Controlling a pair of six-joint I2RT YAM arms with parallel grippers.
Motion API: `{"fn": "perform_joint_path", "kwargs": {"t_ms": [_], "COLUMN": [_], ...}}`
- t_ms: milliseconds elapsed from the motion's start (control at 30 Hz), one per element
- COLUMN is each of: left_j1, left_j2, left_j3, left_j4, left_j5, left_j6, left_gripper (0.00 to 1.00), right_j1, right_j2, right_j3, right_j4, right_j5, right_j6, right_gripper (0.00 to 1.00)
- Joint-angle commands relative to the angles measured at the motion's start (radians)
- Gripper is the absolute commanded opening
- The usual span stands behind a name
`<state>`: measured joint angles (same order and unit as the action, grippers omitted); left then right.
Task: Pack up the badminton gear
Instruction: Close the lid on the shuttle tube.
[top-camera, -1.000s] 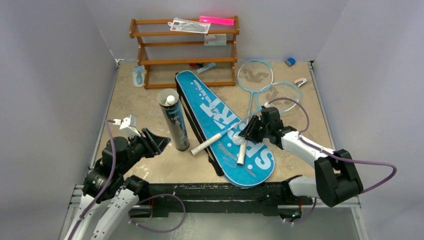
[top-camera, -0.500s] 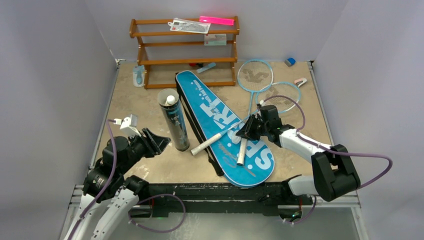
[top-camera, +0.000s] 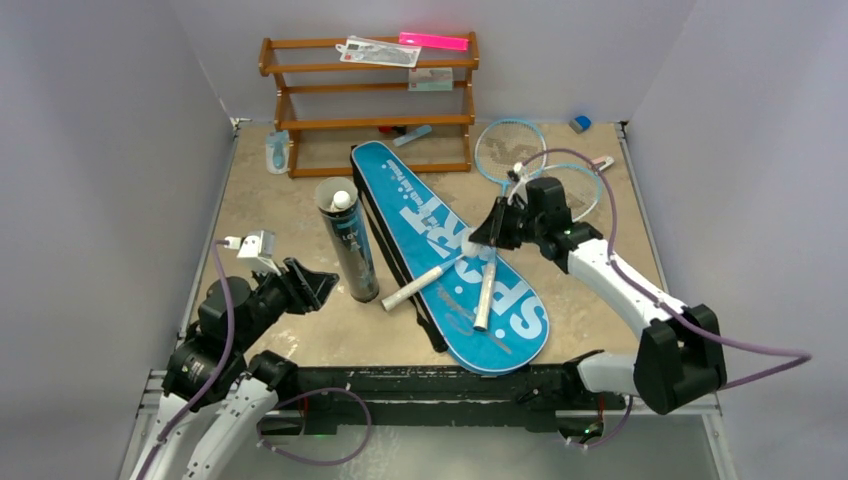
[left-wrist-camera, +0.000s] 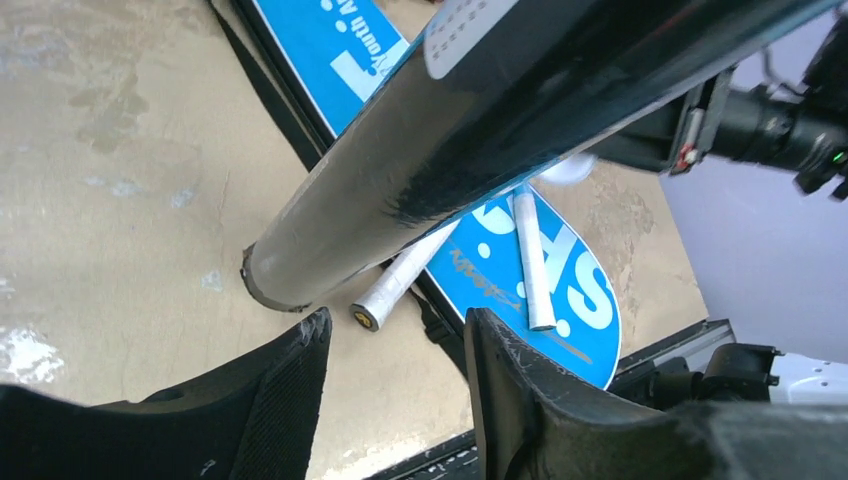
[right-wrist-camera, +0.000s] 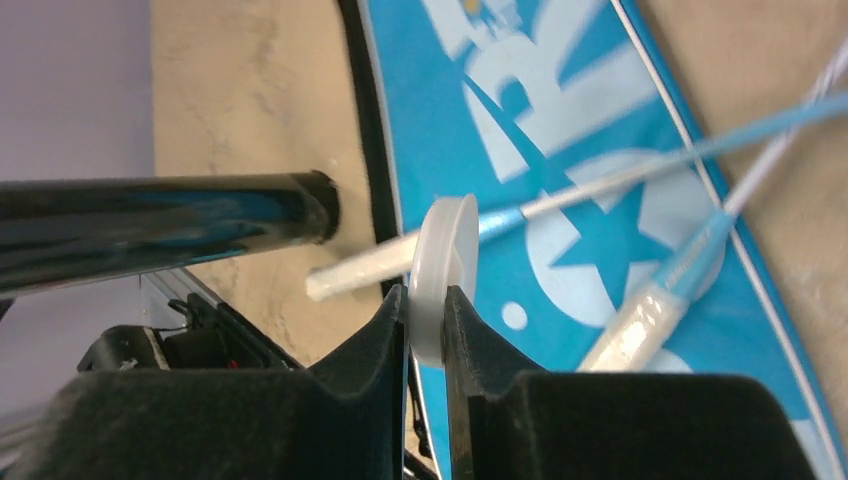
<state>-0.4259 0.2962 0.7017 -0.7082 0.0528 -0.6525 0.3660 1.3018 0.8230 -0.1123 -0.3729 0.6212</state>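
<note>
L gripper (left-wrist-camera: 398, 325): nearest the bases, high over the table (top-camera: 270, 200). Fingers roughly half apart, nothing between them. Aimed at the foot of the black tube, not touching.
Black tube (top-camera: 346, 245): upright on the table, just left of the bag. Mouth uncovered, one shuttlecock (top-camera: 342, 200) showing at the top.
Blue bag (top-camera: 420, 215): flat, lying diagonally mid-table, lettered side up.
Rackets (top-camera: 485, 295): both white handles lie across the bag. Shafts run back right, with the heads on the table beyond the bag's edge.
R gripper (right-wrist-camera: 425, 295): raised above the bag's mid section. Fingers pinched nearly closed on the rim of a thin white disc (right-wrist-camera: 445, 235), held edge-on; prob. the tube's cap.
Wooden rack (top-camera: 370, 100): at the back wall, not part of the job.
Risk 1: the hold is only on the disc's rim, so a fast swing or a tilt could make it slip out or twist.
Risk 2: the tube stands free. Pressing the cap on off-centre could tip it unless the L gripper steadies it first.
Risk 3: the R arm's low path could snag a racket shaft.
Vs. earlier: the R gripper is higher and further back over the bag, fingers closed tighter. L arm is almost the same.
</note>
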Motion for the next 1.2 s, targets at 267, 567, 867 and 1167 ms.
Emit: {"fn": "perform_joint_path", "kwargs": {"t_ms": [267, 567, 867, 1167], "left_j1": [-0.002, -0.002, -0.001, -0.001], "left_j2": [-0.031, 0.063, 0.193, 0.268], "left_j3": [0.039, 0.021, 0.007, -0.007], "left_j4": [0.21, 0.387, 0.545, 0.643], "left_j5": [0.08, 0.189, 0.162, 0.151], "left_j6": [0.313, 0.522, 0.537, 0.576], "left_gripper": [0.84, 0.91, 0.92, 0.93], "right_j1": [0.027, 0.142, 0.32, 0.431], "right_j2": [-0.039, 0.074, 0.23, 0.335], "right_j3": [0.57, 0.851, 1.149, 1.329], "right_j4": [-0.204, -0.273, -0.351, -0.414], "right_j5": [-0.139, -0.108, 0.058, 0.211], "right_j6": [-0.322, -0.427, -0.558, -0.689], "right_gripper": [0.18, 0.17, 0.16, 0.16]}}
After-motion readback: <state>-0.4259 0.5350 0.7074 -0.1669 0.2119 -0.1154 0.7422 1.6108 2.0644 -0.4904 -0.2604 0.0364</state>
